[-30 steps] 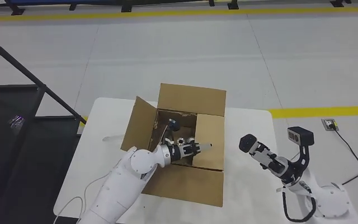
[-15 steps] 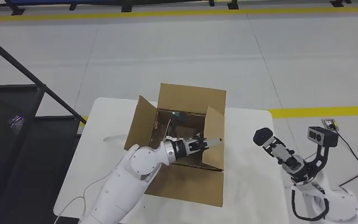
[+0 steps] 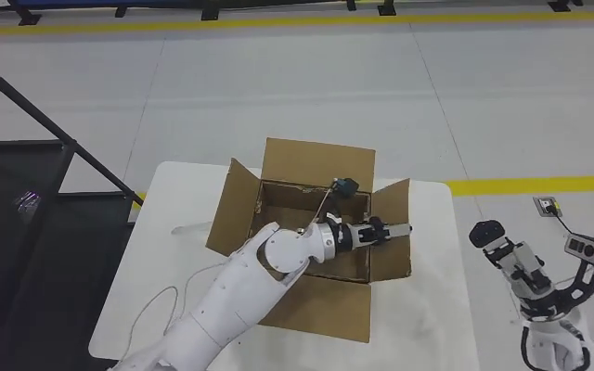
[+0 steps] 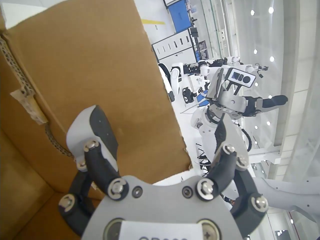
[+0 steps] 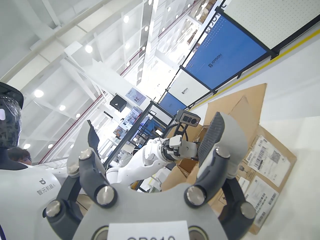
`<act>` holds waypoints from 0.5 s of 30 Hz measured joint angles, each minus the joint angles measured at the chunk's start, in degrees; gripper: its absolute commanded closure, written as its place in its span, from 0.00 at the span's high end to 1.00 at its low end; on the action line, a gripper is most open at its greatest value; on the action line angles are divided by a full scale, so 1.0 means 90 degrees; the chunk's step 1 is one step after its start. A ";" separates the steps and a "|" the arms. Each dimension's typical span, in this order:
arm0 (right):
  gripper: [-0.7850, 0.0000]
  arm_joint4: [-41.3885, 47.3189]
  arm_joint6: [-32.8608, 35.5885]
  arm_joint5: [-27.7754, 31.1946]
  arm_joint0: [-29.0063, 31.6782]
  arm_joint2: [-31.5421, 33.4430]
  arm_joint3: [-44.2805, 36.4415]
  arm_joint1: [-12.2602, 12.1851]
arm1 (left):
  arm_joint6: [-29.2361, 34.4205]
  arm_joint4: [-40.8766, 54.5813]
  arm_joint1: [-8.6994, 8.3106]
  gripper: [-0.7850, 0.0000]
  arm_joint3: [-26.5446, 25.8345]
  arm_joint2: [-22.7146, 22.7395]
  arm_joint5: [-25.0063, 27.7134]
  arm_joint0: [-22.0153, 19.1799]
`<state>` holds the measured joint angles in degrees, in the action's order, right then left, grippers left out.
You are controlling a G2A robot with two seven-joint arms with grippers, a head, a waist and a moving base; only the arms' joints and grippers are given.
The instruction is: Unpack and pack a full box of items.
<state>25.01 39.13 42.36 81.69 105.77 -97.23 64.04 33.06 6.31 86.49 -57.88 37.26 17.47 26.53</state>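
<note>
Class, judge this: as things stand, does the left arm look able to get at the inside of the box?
Probably yes. The box has its flaps folded open, and the left gripper, open, is at the flap on the robot's right, over the opening. Nothing covers the way in.

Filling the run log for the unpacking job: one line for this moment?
left gripper: open, at right flap | flap: folded outward | right gripper: open, empty, beyond table edge | box: on table

Brown cardboard box (image 3: 320, 311), flaps open
</note>
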 measured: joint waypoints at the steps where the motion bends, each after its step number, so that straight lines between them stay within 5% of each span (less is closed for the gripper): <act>1: 1.00 0.0077 -0.0020 0.0024 0.0058 0.0067 0.0055 -0.0004 | 0.0023 0.0060 0.0091 1.00 0.0199 -0.0107 -0.0015 -0.0097; 7: 1.00 0.0713 0.0449 -0.0587 0.0253 0.0152 0.0191 -0.0053 | 0.0111 0.0266 0.0495 1.00 0.1028 -0.0483 0.0003 -0.0441; 15: 1.00 0.0687 0.0440 -0.0519 0.0249 0.0154 0.0192 -0.0052 | 0.0287 0.0440 0.0812 1.00 0.1734 -0.0577 0.0196 -0.0652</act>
<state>31.19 43.09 37.69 83.93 107.15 -95.50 63.57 35.65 10.26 93.80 -42.27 32.06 19.23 20.66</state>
